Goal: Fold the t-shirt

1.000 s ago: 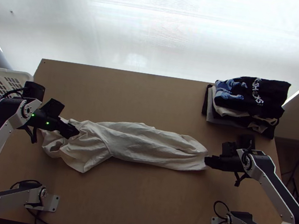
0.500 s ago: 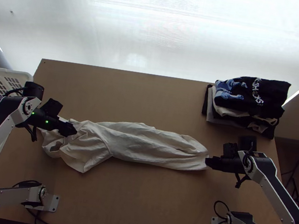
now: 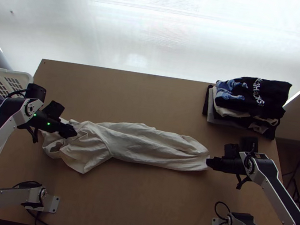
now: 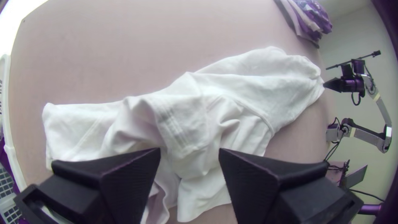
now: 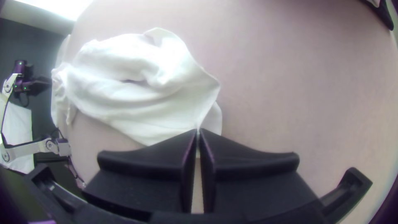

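A white t-shirt [image 3: 145, 146] lies bunched lengthwise across the table, wrinkled, its wider crumpled part at the left. Over that left part is my left gripper [image 3: 70, 135]; in the left wrist view my left gripper [image 4: 190, 155] stands open above the shirt [image 4: 244, 108], with nothing held. At the cloth's right end is my right gripper [image 3: 209, 162]. In the right wrist view my right gripper [image 5: 198, 132] is shut on the hem corner of the shirt [image 5: 137, 95], its fingertips nearly together.
A stack of folded clothes [image 3: 250, 99] lies at the table's far right corner. A white basket [image 3: 2, 79] with dark cloth stands beyond the left edge. Bare tabletop [image 3: 125, 95] stretches behind the shirt, and more lies in front of it.
The left gripper has come down slightly over the cloth. The right gripper has moved by a hair at most, and the shirt looks nearly the same.
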Robot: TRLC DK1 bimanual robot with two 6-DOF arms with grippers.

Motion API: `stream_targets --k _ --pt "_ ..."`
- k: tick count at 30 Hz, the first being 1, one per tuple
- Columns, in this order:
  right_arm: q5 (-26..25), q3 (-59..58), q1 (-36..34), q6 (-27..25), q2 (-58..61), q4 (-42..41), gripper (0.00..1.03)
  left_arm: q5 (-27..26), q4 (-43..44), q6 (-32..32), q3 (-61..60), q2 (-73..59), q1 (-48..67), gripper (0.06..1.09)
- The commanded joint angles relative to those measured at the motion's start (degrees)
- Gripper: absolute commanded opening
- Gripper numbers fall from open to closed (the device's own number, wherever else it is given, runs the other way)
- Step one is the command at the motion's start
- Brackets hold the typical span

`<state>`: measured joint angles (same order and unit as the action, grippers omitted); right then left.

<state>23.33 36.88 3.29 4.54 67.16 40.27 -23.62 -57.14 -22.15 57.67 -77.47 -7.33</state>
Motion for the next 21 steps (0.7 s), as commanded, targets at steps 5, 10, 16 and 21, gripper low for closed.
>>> stream_targets --k 5,10,16,21 --pt "-0.04 2.32 -4.26 -0.67 -2.29 0.86 0.03 -3.37 7.49 -1.14 -4.67 6.9 -0.4 0.09" --pt "0.75 11.46 -8.04 -0.84 -8.18 5.26 0.03 -3.81 6.78 0.88 1.57 9.88 -8.22 0.09" --pt "0.66 22.35 -8.56 -0.05 -14.42 5.78 0.03 -8.82 6.78 8.62 10.01 14.37 -18.59 0.09" --pt "-1.62 29.91 -8.74 2.14 -17.32 4.9 0.03 -8.99 6.26 11.17 14.58 21.84 -17.28 0.09"
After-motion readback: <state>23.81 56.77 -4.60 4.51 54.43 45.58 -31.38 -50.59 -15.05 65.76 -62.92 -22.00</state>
